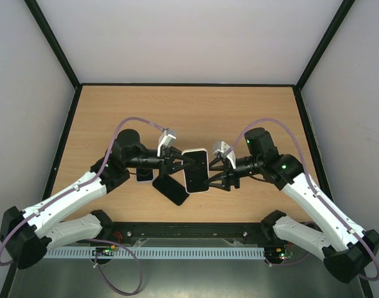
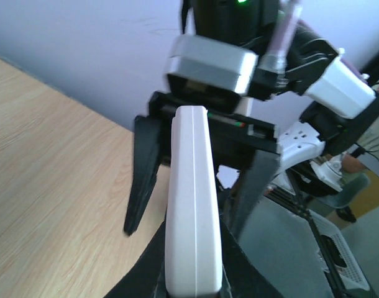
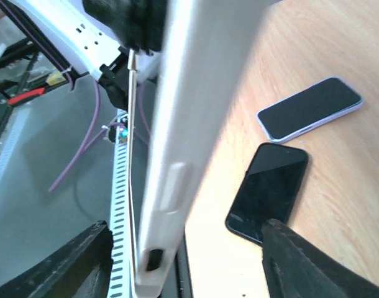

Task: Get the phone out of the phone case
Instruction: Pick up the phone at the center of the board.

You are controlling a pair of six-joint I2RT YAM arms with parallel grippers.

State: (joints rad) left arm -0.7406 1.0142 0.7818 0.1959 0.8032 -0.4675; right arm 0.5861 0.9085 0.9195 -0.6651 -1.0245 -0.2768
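Top external view, phone (image 1: 196, 172) case (image 1: 194, 151) held mid-air at frame centre, left tool (image 1: 179, 166) pinched shut on one case edge, right tool (image 1: 212, 175) straddling the other with jaws wide.

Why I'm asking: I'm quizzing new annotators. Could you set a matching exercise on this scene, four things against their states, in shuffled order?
Things:
1. case
2. black phone
3. left fingers
4. right fingers

States:
A. lying flat on the table
B. shut on one end of the case
C. held up off the table between the two arms
D. apart, one on each side of the case, not touching it

Pairs: 1-C, 2-A, 3-B, 4-D
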